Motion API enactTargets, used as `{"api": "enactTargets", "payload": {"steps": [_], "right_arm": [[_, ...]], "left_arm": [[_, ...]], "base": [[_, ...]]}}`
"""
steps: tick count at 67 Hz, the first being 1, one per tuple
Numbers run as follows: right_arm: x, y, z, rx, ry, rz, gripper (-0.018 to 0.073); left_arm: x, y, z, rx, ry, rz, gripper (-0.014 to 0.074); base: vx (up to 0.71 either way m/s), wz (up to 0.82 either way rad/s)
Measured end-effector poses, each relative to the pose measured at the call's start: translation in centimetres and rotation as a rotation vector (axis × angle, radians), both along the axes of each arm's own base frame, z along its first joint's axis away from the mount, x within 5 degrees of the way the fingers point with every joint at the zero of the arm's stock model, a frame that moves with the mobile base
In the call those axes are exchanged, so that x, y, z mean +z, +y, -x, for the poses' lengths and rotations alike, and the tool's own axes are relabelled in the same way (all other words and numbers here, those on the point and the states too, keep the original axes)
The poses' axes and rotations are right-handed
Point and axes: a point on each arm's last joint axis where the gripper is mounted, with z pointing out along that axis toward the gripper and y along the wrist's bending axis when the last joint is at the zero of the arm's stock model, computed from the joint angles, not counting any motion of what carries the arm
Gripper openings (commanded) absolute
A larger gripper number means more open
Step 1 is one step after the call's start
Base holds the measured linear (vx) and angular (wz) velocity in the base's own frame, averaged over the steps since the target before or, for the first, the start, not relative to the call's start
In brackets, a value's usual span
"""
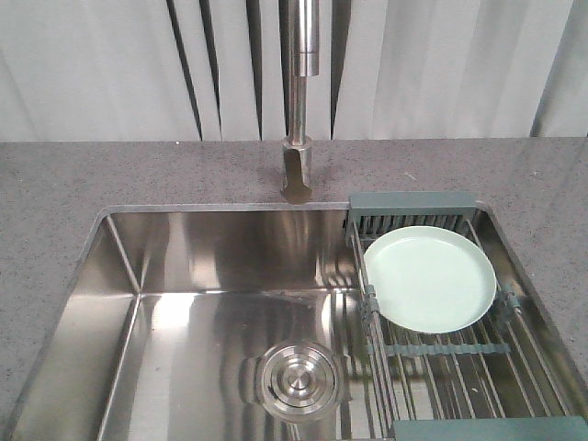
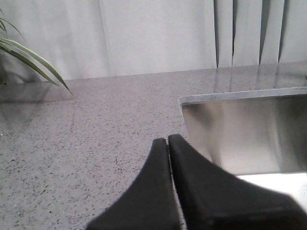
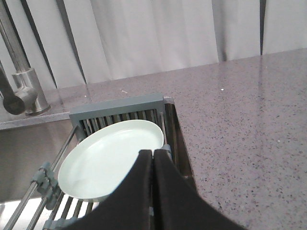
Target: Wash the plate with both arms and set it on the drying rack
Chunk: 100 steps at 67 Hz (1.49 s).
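Note:
The pale mint-green plate [image 1: 430, 277] lies flat on the drying rack [image 1: 413, 199], which spans the right side of the steel sink [image 1: 184, 276]. In the right wrist view the plate [image 3: 108, 160] fills the rack's far end [image 3: 117, 108]. My right gripper [image 3: 153, 152] is shut and empty, held level in front of the sink's near right side, short of the plate. My left gripper [image 2: 168, 140] is shut with nothing in it, over the grey counter just left of the sink's corner [image 2: 184, 101]. Neither arm shows in the front view.
A steel faucet [image 1: 298, 101] rises behind the sink's middle; it also shows at the left of the right wrist view as the faucet [image 3: 21, 81]. A round steel drain [image 1: 296, 378] sits in the basin floor. Speckled grey counter [image 1: 55, 184] surrounds the sink. Plant leaves [image 2: 29, 60] hang at far left.

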Motion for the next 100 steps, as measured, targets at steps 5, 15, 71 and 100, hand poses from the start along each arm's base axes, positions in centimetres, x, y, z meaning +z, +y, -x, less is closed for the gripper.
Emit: {"api": "enactTargets", "payload": {"steps": [5,15,71,100], "right_arm": [[0.13,0.0,-0.01,0.001,-0.014,0.005,-0.0004],[0.43,0.01,-0.02,0.002,-0.047,0.01,-0.0004],[0.73,-0.01,-0.03,0.002,-0.079,0.084,-0.0004],[0.73,-0.01,-0.03,0.002,-0.079,0.086,-0.0004]], "left_arm": [[-0.01,0.0,-0.01,0.0,0.001,0.0,-0.0006],[-0.01,0.0,-0.01,0.0,0.001,0.0,-0.0006],[-0.01,0.0,-0.01,0.0,0.001,0.001,-0.0006],[-0.01,0.0,-0.01,0.0,0.001,0.001,-0.0006]], "base": [[0.0,0.0],[0.0,0.0],[0.0,0.0],[0.0,0.0]]}}
